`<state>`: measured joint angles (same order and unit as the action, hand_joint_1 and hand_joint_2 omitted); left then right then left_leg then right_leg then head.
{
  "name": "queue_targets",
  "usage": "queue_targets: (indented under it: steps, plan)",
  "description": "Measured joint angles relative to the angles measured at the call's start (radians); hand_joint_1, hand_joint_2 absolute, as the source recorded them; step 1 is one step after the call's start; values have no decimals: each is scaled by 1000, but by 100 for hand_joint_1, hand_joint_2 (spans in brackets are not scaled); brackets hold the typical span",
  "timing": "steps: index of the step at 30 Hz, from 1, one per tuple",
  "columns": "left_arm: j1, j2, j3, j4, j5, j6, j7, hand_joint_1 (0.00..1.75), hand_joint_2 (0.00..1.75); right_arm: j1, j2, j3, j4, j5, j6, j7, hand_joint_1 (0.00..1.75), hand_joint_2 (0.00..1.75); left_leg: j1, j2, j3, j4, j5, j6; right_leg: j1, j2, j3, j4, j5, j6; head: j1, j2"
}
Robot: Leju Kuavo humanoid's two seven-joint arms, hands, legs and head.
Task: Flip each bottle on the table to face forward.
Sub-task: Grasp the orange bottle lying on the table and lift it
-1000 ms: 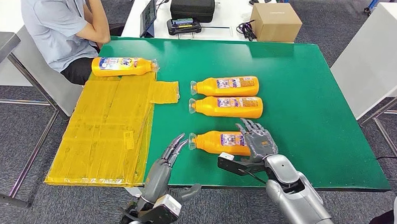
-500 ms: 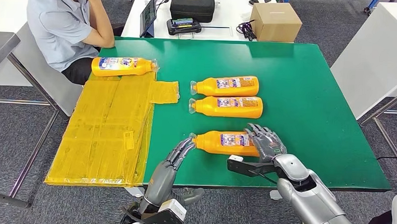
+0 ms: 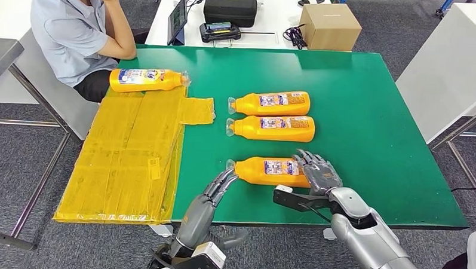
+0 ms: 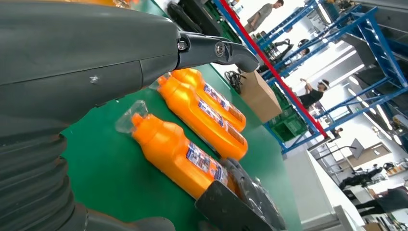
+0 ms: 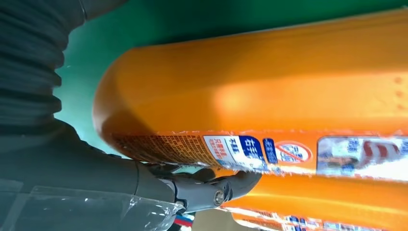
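Our right hand point(image 3: 318, 172) lies over the base end of the nearest bottle point(image 3: 269, 171), fingers draped on its orange body; we cannot tell whether this is a full grasp or only a resting touch. Our left hand point(image 3: 219, 186) holds nothing, its fingers stretched toward the bottle's clear cap end, touching or just beside it. The bottle lies on its side near the front edge of the green tabletop point(image 3: 368, 115), with two more bottles point(image 3: 271, 115) side by side beyond it and a fourth bottle point(image 3: 146, 80) at the head of the yellow sheet point(image 3: 127, 154). Our worry is the smooth rounded body: if one hand pushes unevenly, it could roll off the near edge or skid sideways.
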<state>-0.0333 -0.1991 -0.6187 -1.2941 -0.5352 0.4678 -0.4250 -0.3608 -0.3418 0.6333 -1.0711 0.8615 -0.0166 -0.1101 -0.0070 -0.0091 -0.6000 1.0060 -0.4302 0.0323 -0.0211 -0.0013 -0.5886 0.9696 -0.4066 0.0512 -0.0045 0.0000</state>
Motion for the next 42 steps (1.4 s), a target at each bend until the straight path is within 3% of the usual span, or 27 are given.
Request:
queue_targets:
  steps: [3,4,25,31,37,42]
  plan:
    - [-7,0,-12,10,15,-6,-8,0,175,-13,20,-16,57,-33,-1,-40,167,175,0,1,2,0,0,0,0,0,1,0,0,0,0,0]
    - [-10,0,-15,14,20,-8,-11,0,175,-20,25,-22,77,-42,0,-50,175,175,0,1,3,0,0,0,0,0,2,0,0,0,0,0]
    - [-45,0,-60,59,55,-25,-27,0,175,-77,84,-91,278,-89,-30,-110,175,175,0,1,17,0,-1,0,0,0,15,-1,0,0,0,0]
    - [-50,-5,-59,63,117,-4,-69,0,175,-53,101,-142,275,-250,18,-267,175,175,0,2,17,0,-1,0,0,1,15,-1,0,0,0,0]
    - [-60,-34,-3,63,406,4,-141,0,175,23,132,-200,197,-369,71,-347,175,175,1,5,18,0,-2,0,1,4,15,-1,0,0,0,0]
    - [-62,-58,65,63,696,-78,-143,0,175,84,162,-244,117,-442,99,-362,175,175,2,5,16,0,-2,0,2,4,14,0,0,0,0,0]
